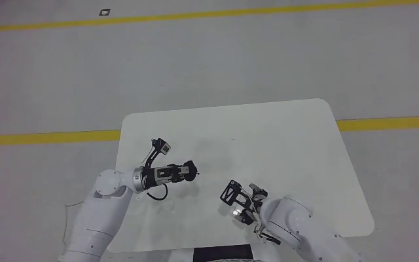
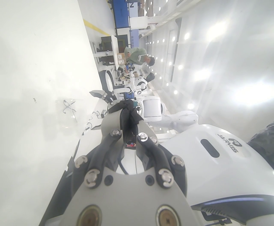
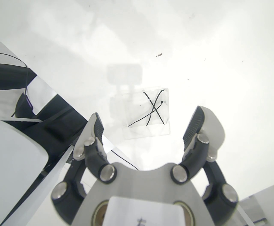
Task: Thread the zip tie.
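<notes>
Lying untouched in a clear sleeve (image 3: 147, 132) at frame centre, crossed zip ties (image 3: 153, 108) await threading, right end effector (image 3: 147, 113) spread, left end effector (image 2: 126, 111) pressed together.

A white table (image 1: 281, 144) with rounded corners stands on a pale grey floor (image 1: 196, 65). Two yellow lines cross the floor, one far (image 1: 196, 16) and one running under the table (image 1: 59, 138). A small dark marker (image 1: 105, 12) lies far left. Ceiling lights (image 2: 201, 72) glare above desks (image 2: 114, 46) and blue panels (image 2: 122, 12).
</notes>
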You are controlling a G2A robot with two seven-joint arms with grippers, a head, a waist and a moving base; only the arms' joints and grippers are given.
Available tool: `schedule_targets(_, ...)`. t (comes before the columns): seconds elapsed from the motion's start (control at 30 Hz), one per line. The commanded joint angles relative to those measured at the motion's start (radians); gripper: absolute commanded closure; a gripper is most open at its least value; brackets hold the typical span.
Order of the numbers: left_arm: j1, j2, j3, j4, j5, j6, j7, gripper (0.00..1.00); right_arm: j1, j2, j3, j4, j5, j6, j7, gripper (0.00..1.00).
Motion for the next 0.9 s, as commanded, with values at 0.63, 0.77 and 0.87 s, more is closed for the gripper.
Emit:
schedule_targets(0.63, 0.000, 0.000, 0.000, 0.000, 0.000, 0.000, 0.000, 1.00, -0.059, 0.007, 0.055, -0.006, 0.019, 0.050, -0.033, 0.34)
schedule_targets(0.77, 0.000, 0.000, 0.000, 0.000, 0.000, 0.000, 0.000, 1.00, -0.077, 0.011, 0.070, -0.021, 0.025, 0.051, -0.027, 0.58)
schedule_targets(0.87, 0.000, 0.000, 0.000, 0.000, 0.000, 0.000, 0.000, 1.00, -0.083, 0.011, 0.068, -0.025, 0.024, 0.049, -0.020, 0.65)
